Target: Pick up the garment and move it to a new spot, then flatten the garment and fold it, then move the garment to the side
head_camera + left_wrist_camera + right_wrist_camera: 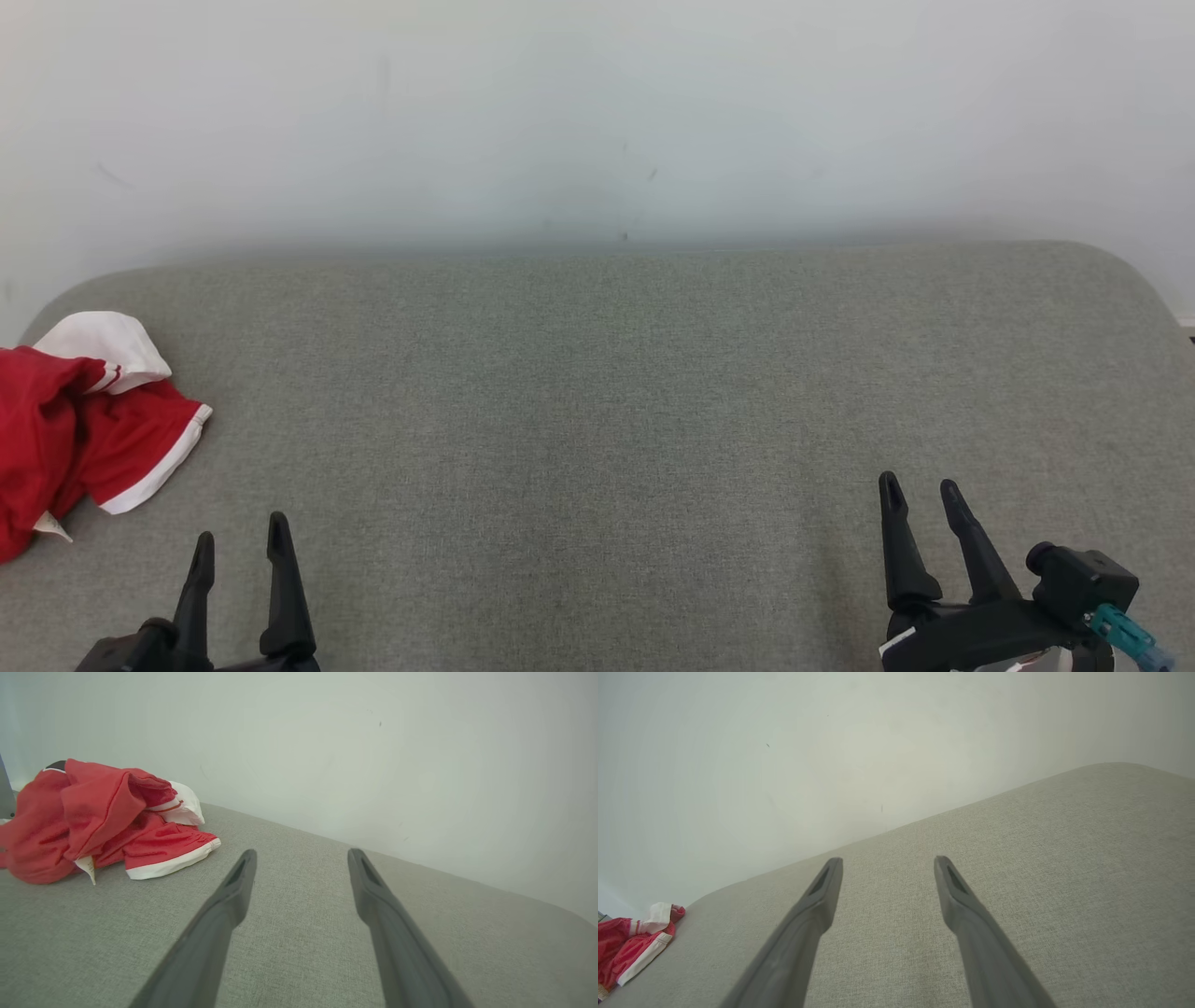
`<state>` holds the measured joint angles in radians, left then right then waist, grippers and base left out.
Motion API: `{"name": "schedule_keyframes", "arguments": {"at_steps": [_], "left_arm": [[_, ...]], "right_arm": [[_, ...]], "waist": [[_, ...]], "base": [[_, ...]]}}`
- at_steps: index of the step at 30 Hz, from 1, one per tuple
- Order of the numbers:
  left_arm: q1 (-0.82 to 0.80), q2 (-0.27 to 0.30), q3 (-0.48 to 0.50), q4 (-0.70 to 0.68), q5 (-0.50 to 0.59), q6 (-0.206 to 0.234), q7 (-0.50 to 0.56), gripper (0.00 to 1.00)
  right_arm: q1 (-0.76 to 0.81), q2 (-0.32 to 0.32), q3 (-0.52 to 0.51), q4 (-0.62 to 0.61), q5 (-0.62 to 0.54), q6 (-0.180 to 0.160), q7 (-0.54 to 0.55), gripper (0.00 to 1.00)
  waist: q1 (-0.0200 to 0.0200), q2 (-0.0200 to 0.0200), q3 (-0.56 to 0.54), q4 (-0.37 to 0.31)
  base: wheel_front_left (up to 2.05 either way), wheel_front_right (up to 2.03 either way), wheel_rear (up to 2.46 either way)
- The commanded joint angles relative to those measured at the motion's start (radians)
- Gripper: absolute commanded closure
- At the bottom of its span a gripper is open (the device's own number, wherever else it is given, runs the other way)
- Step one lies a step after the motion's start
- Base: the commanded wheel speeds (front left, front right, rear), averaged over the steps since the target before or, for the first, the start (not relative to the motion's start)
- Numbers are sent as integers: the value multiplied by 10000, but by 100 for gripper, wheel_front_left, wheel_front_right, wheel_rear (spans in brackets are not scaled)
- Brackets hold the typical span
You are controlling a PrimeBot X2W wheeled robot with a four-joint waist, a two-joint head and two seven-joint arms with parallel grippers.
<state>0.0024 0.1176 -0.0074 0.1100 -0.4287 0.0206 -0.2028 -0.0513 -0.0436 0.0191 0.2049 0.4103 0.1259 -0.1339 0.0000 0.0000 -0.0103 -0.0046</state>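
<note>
Both pincers stand wide apart and empty over the grey table (pixel 597 420), fingers pointing toward the wall (pixel 597 112): the left pincer (pixel 240 527) at the near left, the right pincer (pixel 920 481) at the near right, probably a ready pose. The red garment (pixel 65 439) with white trim lies crumpled at the table's left edge, near the left pincer, so that arm seems best placed to reach it. No step of the task looks done yet.
</note>
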Motion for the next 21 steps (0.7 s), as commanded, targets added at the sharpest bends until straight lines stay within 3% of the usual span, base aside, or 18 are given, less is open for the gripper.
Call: {"name": "schedule_keyframes", "arguments": {"at_steps": [1,21], "left_arm": [[139,71,21,-141,228,30,-96,0],[360,367,43,331,1769,-14,-179,0]], "right_arm": [[45,-74,43,-130,-256,62,-114,0],[328,-82,33,-160,-1880,57,-724,0]], "waist": [[0,0,-2,-3],[0,0,-42,-87]], "base": [[0,0,0],[0,0,0]]}}
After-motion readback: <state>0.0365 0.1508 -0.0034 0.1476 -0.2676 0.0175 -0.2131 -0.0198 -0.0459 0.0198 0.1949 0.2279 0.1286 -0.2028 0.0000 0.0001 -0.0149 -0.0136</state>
